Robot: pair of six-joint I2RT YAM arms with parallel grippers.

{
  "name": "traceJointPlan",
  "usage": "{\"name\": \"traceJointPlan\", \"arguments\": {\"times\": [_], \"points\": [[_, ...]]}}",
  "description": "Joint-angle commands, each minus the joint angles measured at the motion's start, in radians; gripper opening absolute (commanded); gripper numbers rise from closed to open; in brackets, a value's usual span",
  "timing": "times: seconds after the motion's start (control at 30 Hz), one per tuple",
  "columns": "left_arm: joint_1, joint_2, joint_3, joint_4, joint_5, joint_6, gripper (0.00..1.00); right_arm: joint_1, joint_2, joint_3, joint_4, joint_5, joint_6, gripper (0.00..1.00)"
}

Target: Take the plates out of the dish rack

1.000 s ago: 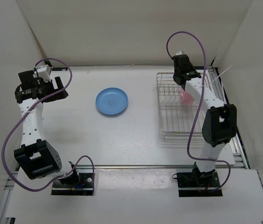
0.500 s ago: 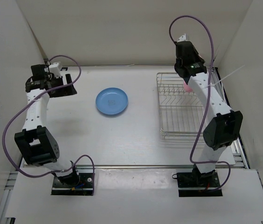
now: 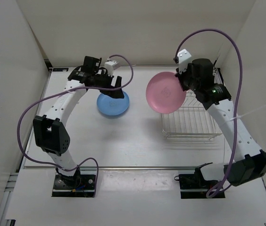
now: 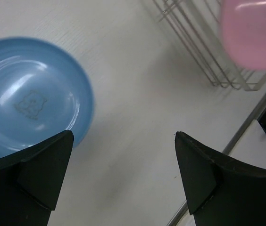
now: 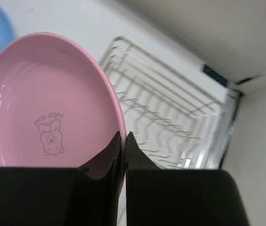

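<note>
The right hand (image 5: 124, 136) clamps the pink plate (image 3: 165, 93), now lifted off the rack (image 3: 189, 123) toward 9 o'clock; the open left hand (image 4: 123, 134) has swung over the blue plate (image 3: 109, 107).

Your top view looks down from behind the arm bases (image 3: 74, 183). Left wrist faces down, well above the table (image 4: 137, 117); right wrist sits close to the pink plate (image 5: 48, 108), which all three share.
</note>
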Motion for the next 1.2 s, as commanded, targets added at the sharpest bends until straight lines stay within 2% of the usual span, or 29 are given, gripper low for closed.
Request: {"name": "traceJointPlan", "arguments": {"times": [0.0,0.4,0.57,0.6,0.87,0.9,0.97,1.0,1.03,1.07,1.17], "points": [[-0.053,-0.013,0.104,-0.005,0.066,-0.019,1.0,0.009,0.003,-0.027,0.036,-0.203,0.055,0.0],[-0.208,0.081,0.16,0.032,0.042,-0.109,0.96,0.009,-0.007,-0.028,0.036,-0.249,0.084,0.0],[-0.25,0.099,0.151,0.069,0.031,-0.122,0.91,0.009,-0.007,-0.019,0.027,-0.258,0.093,0.0],[-0.25,0.108,0.151,0.069,0.031,-0.122,0.85,0.009,-0.007,-0.019,0.027,-0.27,0.093,0.0],[-0.261,0.117,0.2,0.069,0.008,-0.122,0.56,0.009,-0.025,-0.05,0.018,-0.269,0.084,0.0],[-0.261,0.117,0.2,0.069,0.008,-0.131,0.45,0.009,-0.034,-0.05,0.018,-0.269,0.084,0.0],[-0.261,0.117,0.209,0.069,0.008,-0.131,0.33,0.009,-0.034,-0.05,0.018,-0.269,0.084,0.0],[-0.261,0.127,0.218,0.069,0.008,-0.142,0.2,0.009,-0.034,-0.05,0.018,-0.269,0.084,0.0],[-0.261,0.127,0.218,0.069,-0.001,-0.142,0.15,0.009,-0.034,-0.05,0.018,-0.269,0.084,0.0],[-0.261,0.127,0.218,0.069,-0.001,-0.142,0.11,0.009,-0.034,-0.05,0.018,-0.269,0.084,0.0],[-0.261,0.127,0.206,0.081,-0.013,-0.152,0.11,0.009,-0.034,-0.061,0.018,-0.269,0.084,0.0]]}}
